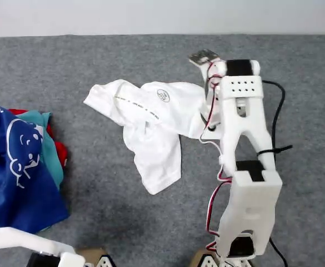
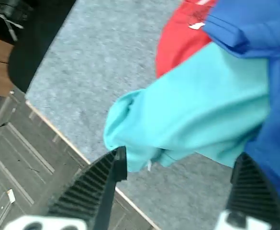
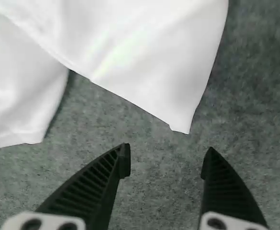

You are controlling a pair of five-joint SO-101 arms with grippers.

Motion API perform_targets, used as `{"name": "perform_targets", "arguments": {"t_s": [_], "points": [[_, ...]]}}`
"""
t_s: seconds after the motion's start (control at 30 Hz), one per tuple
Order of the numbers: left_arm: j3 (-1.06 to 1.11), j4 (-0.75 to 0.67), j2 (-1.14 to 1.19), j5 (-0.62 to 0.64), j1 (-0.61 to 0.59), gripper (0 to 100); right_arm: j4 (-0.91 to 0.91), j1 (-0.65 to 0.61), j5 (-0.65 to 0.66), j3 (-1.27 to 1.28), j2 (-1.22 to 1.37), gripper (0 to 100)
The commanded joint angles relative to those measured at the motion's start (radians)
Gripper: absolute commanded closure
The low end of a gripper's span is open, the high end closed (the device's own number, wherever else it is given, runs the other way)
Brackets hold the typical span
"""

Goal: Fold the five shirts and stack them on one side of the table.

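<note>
White first: lower the wide-open right gripper (image 3: 167,152) onto the shirt (image 1: 156,128) corner just ahead, right of the pile (image 1: 18,172), pinch one layer only, leave the open left gripper (image 2: 180,158) by that pile.

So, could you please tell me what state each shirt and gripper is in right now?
white shirt: unfolded, crumpled, lying apart from the others.
blue shirt: rumpled, on top of the teal one.
teal shirt: bunched, partly under the blue one.
red shirt: mostly covered by those two.
left gripper: open, empty, at the teal shirt's edge.
right gripper: open, empty, just off the white shirt's edge.
</note>
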Motion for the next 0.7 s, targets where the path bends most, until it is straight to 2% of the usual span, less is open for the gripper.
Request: {"name": "perform_targets", "arguments": {"t_s": [0.0, 0.23, 0.4, 0.43, 0.67], "points": [[-0.004, 0.041, -0.034, 0.009, 0.029, 66, 0.002, 0.039, 0.012, -0.054, 0.044, 74.2], [-0.004, 0.058, -0.034, 0.009, 0.048, 68, -0.105, 0.027, 0.011, -0.057, 0.197, 76.7], [-0.008, 0.058, -0.034, 0.008, 0.048, 73, -0.108, -0.022, 0.012, -0.058, 0.209, 98.0], [-0.008, 0.058, -0.034, 0.008, 0.048, 74, -0.102, -0.031, 0.015, -0.064, 0.208, 99.5], [-0.013, 0.055, -0.046, 0.008, 0.041, 74, 0.045, -0.139, 0.029, -0.261, 0.18, 98.9]]}}
